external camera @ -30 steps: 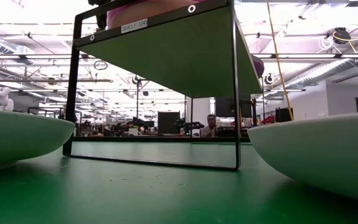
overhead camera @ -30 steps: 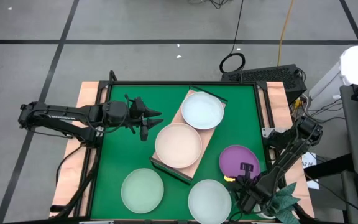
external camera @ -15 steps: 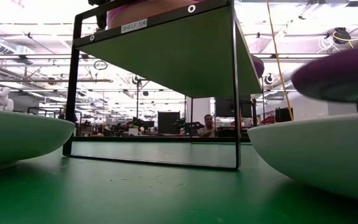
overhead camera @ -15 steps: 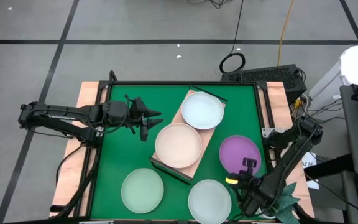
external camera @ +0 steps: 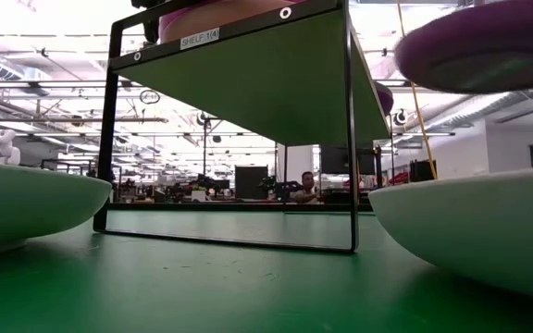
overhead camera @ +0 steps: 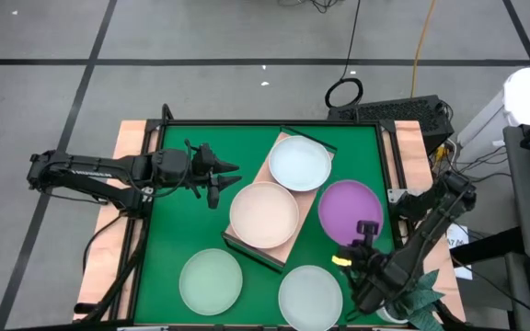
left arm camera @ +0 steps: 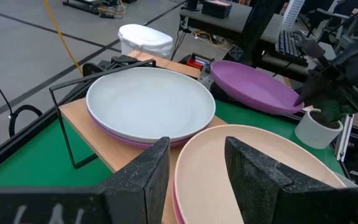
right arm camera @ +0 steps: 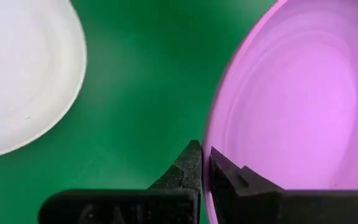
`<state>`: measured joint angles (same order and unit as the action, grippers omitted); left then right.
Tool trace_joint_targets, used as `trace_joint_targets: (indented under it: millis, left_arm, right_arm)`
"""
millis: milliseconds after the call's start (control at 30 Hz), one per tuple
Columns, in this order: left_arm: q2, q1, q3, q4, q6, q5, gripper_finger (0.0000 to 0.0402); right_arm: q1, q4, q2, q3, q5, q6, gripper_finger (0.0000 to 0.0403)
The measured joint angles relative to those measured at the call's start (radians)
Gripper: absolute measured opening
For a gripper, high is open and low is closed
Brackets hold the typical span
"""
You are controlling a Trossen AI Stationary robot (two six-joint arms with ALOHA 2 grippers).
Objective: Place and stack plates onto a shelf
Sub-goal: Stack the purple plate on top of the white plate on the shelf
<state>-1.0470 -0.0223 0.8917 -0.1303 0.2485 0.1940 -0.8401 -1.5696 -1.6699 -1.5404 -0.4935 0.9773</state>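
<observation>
Since a second ago the purple plate (overhead camera: 349, 207) has risen off the mat and swung up-frame toward the shelf (overhead camera: 279, 198); in the low view it has come in at the upper right, clear above the near plate rim. Left arm has not moved.

Right gripper (overhead camera: 364, 235): jaws pinched shut on the purple plate's near rim, lower right of centre in the high view. Right wrist view shows the two fingers (right arm camera: 185, 168) closed on the edge, plate body reaching away from the jaws. Plate held roughly level, off the mat.

Shelf runs diagonally, upper right to lower left. Whitish plate (overhead camera: 299, 163) sits on its upper end, over a magenta one per the left wrist view; cream plate (overhead camera: 264, 214) on its lower end.

Key relation: the purple plate lies just right of the shelf's middle, near both stacks, and the shelf is to its left. You reach either stack with a short carry leftward; the whitish one lies up-left, the cream one straight left.

Left gripper (overhead camera: 221, 178): jaws apart, holding nothing, hovers at the shelf's left edge by the cream plate. Two pale plates (overhead camera: 211, 281) rest on the mat at lower frame.
</observation>
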Motion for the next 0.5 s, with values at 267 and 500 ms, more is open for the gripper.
trace_joint_targets:
  millis: [267, 500]
  left_arm:
    - [0.000, 0.000, 0.000, 0.000, 0.001, 0.000, 0.0159]
    - [0.000, 0.000, 0.000, 0.000, 0.007, 0.000, 0.0159]
  right_arm:
    - [0.118, -0.002, 0.000, -0.059, -0.073, -0.226, 0.0000]
    - [0.229, -0.003, 0.000, -0.122, -0.086, -0.439, 0.0000]
